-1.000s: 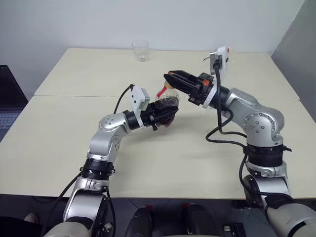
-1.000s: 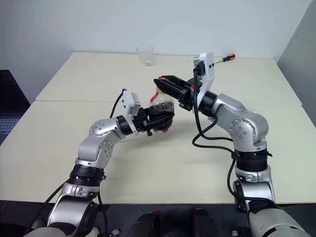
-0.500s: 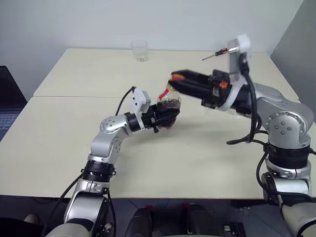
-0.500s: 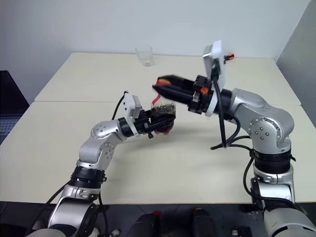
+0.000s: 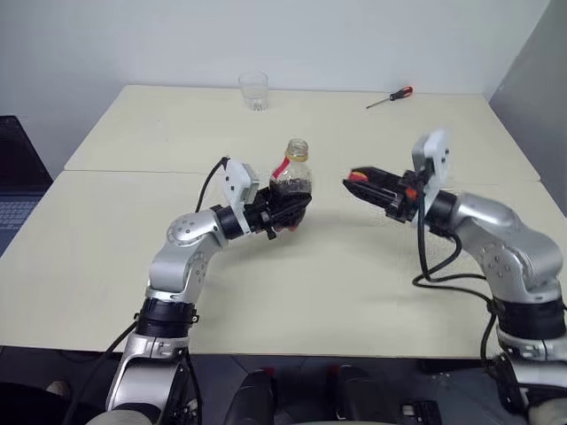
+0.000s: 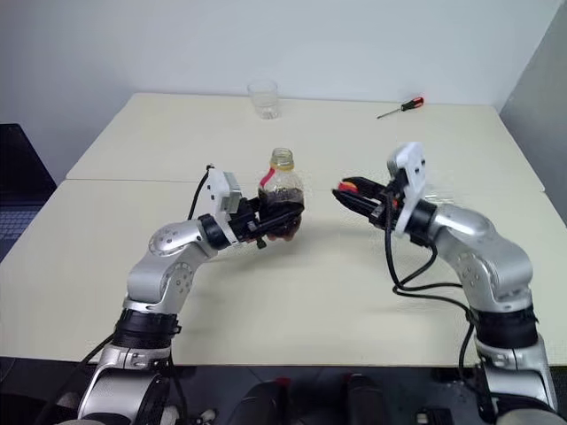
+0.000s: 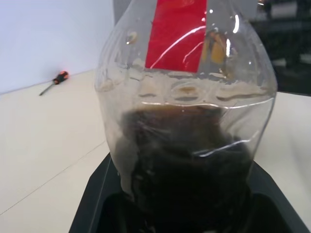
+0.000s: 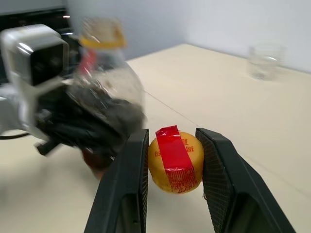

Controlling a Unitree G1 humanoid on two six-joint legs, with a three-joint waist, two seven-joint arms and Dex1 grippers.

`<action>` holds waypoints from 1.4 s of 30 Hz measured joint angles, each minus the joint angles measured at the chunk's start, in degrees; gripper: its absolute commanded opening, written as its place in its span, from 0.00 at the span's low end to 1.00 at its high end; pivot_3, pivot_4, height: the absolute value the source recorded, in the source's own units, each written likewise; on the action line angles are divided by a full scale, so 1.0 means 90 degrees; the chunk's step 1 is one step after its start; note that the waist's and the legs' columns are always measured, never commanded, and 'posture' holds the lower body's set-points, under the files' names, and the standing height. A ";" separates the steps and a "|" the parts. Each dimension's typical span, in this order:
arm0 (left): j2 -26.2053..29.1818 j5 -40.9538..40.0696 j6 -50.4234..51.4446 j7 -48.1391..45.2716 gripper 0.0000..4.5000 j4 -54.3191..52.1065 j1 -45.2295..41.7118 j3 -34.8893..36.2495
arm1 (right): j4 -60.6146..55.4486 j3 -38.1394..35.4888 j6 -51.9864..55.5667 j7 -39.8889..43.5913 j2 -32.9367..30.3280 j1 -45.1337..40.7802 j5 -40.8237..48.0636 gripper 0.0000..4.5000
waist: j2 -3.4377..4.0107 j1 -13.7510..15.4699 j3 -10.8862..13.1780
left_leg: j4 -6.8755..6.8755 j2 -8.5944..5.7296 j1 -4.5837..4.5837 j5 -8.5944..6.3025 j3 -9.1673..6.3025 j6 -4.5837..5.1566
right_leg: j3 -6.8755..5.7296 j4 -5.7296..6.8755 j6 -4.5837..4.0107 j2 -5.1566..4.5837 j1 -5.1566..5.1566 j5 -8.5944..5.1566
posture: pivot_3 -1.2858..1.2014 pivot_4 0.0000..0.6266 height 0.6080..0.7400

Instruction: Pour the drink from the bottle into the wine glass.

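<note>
Between the bottle (image 5: 291, 181), held upright in the left gripper (image 5: 285, 209), and the right gripper (image 5: 356, 177) with the yellow cap (image 8: 175, 164) pinched between its fingers (image 8: 130, 170), there is an open gap over bare surface (image 5: 354, 292). Far back, a clear tumbler (image 5: 253, 90) and a screwdriver (image 5: 390, 96) sit well apart from both arms, with wide bare surface in front of them.

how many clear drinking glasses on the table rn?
2: a short tumbler at the far edge of the table, beyond the bottle that the left gripper holds, and a wine glass lying behind the right arm. The wine glass is mostly hidden.
</note>
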 measured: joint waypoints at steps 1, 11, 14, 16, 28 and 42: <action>0.0002 -0.0037 0.0071 0.0072 0.43 -0.0131 0.0051 0.0037 | -0.0153 -0.0116 0.0019 -0.0189 0.0002 0.0167 -0.0019 0.28 | 0.0000 0.0000 0.0000 | 0.0000 0.0001 0.0000 0.0000 -0.0001 0.0000 | 0.0000 0.0001 0.0000 0.0001 0.0000 0.0000 | 0.52 0.24 1.00; -0.0100 -0.0133 0.0348 0.0971 0.43 -0.1096 0.0681 0.0160 | -0.1492 -0.0571 0.0043 -0.2315 0.0754 0.2436 -0.0999 0.28 | 0.0000 0.0003 -0.0001 | 0.0006 0.0000 0.0004 0.0000 0.0003 -0.0001 | 0.0004 0.0003 0.0002 0.0002 0.0005 -0.0001 | 0.52 0.24 1.00; -0.0246 -0.0082 0.0344 0.1253 0.43 -0.1303 0.0931 0.0141 | -0.1420 -0.0380 -0.0382 -0.2720 0.1089 0.2901 -0.1597 0.28 | 0.0001 0.0003 -0.0001 | 0.0005 -0.0001 0.0007 0.0000 0.0004 -0.0001 | 0.0006 0.0004 0.0002 0.0005 0.0007 -0.0001 | 0.52 0.24 1.00; -0.0309 -0.0035 0.0342 0.1413 0.43 -0.1365 0.0999 0.0081 | -0.1272 -0.0304 -0.0657 -0.2902 0.1369 0.3020 -0.1887 0.28 | 0.0001 0.0002 -0.0001 | 0.0005 0.0000 0.0008 0.0000 0.0004 -0.0001 | 0.0005 0.0005 0.0002 0.0007 0.0007 -0.0001 | 0.52 0.24 1.00; -0.0395 -0.0002 0.0341 0.1708 0.43 -0.1546 0.1037 0.0022 | 0.0320 -0.0210 -0.1488 -0.3273 0.2042 0.2983 -0.2581 0.47 | 0.0002 0.0000 -0.0002 | 0.0005 -0.0003 0.0009 0.0000 0.0012 -0.0002 | 0.0006 0.0006 0.0002 0.0010 0.0008 -0.0001 | 0.52 0.24 1.00; -0.0343 -0.0006 0.0319 0.1718 0.43 -0.1544 0.1035 0.0058 | -0.0815 -0.0595 -0.1375 -0.2567 0.1459 0.3048 -0.2117 0.99 | 0.0002 0.0000 -0.0002 | 0.0006 -0.0002 0.0010 0.0000 0.0008 -0.0001 | 0.0006 0.0007 0.0002 0.0010 0.0010 -0.0001 | 0.52 0.24 1.00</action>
